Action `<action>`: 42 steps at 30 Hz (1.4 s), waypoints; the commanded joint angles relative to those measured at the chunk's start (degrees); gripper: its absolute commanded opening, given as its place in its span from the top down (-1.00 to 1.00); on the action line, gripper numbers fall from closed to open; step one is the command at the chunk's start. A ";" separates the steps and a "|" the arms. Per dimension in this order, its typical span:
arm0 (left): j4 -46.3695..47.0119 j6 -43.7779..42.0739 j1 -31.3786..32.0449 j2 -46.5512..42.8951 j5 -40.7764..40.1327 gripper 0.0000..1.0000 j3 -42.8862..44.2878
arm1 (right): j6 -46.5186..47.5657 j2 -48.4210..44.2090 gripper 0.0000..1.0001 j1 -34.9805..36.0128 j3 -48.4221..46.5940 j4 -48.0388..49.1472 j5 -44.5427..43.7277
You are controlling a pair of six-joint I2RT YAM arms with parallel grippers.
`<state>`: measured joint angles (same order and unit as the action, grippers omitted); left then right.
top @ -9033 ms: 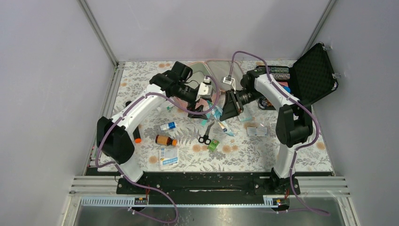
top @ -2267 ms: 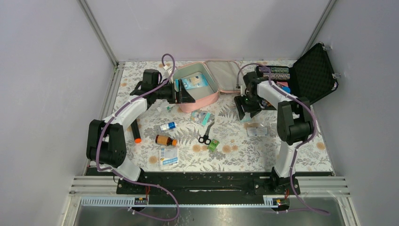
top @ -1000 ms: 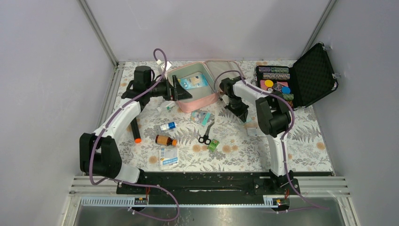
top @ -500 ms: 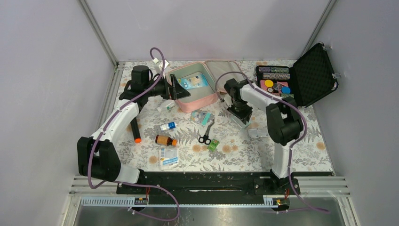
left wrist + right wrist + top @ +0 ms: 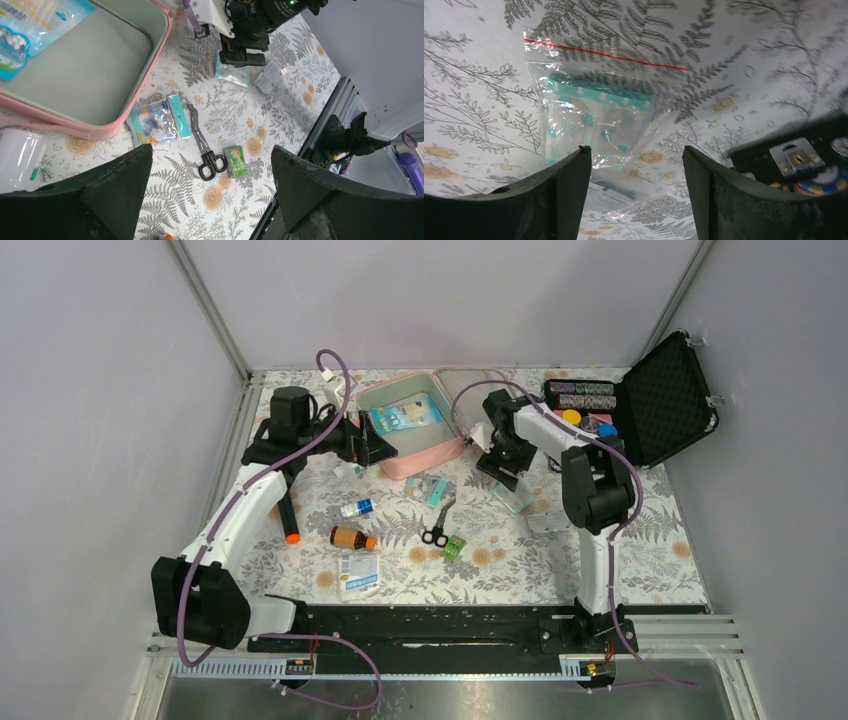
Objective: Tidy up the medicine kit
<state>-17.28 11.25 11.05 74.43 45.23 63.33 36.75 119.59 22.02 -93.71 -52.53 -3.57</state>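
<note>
Pink soft zippered medicine kit (image 5: 428,454), lid open, rear of the floral bench (image 5: 640,540), one blue packet (image 5: 405,416) inside. Right end effector (image 5: 633,155), clenched a second ago, now released above a clear red-sealed zip bag (image 5: 596,120) of teal patterned strips lying flat: judged still unpacked. Left end effector (image 5: 210,155) released, empty, beside the kit; no print legible.
</note>
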 commanded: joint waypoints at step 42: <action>6.28 6.41 -2.45 -0.65 2.66 -0.76 -3.84 | -11.49 -15.59 1.00 4.61 8.45 -11.25 8.88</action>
<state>-17.28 14.72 8.88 73.87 48.38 61.78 28.27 119.17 26.15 -87.18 -66.87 -5.26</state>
